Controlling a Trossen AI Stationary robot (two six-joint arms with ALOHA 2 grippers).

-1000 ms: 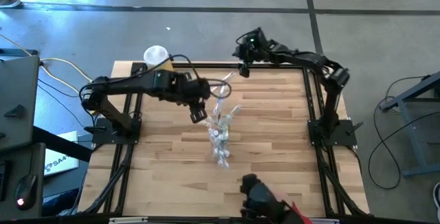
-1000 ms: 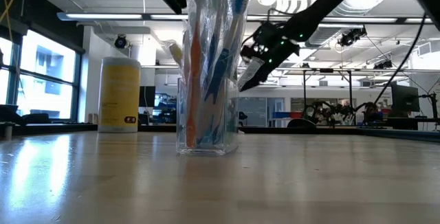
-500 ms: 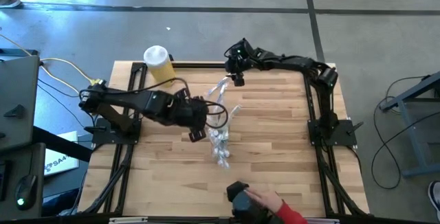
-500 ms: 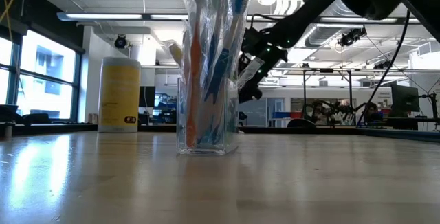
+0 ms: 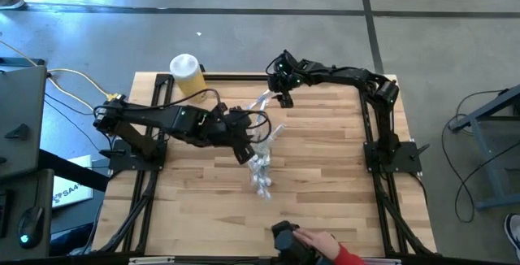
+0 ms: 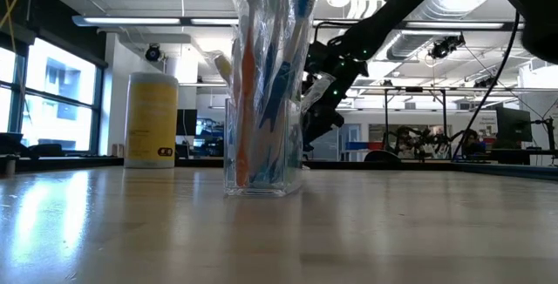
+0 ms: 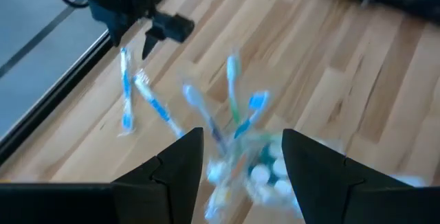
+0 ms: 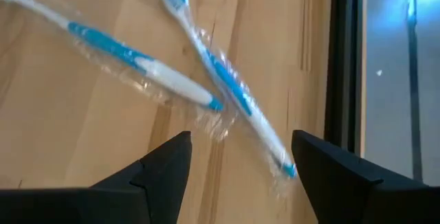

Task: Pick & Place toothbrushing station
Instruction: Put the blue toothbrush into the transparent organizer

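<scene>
- Cup [image 6: 261, 149] stands upright near the middle of the tabletop [image 5: 325, 167]; in the high view it sits just beside the left gripper [image 5: 244, 153], on that gripper's inner side.
- Left wrist view: cup [image 7: 247, 169] lies directly ahead of the left gripper [image 7: 240, 159], between the two fingers [image 7: 175, 165] but not clamped; contact cannot be told (picture blurred).
- Cup contents: several wrapped toothbrushes [image 6: 275, 66] standing on end, heads up, fanned out above the rim; white-capped tubes [image 7: 265, 176] low in the cup.
- Two more wrapped toothbrushes, loose [image 5: 262, 102], lie side by side on the tabletop near the far edge, well apart from the cup.
- Right gripper [image 5: 283, 94] hovers just beside that loose pair [image 8: 206, 86]; right wrist view shows the fingers [image 8: 165, 165] spread wide, nothing between them, brushes flat on the wood ahead.
- Left gripper: jaws about half open, holding nothing.
- Yellow bottle [image 5: 185, 75] at the far-left corner, upright, white cap.
- A person's hand [image 5: 321, 245] with a red sleeve rests on a dark object at the near edge.
</scene>
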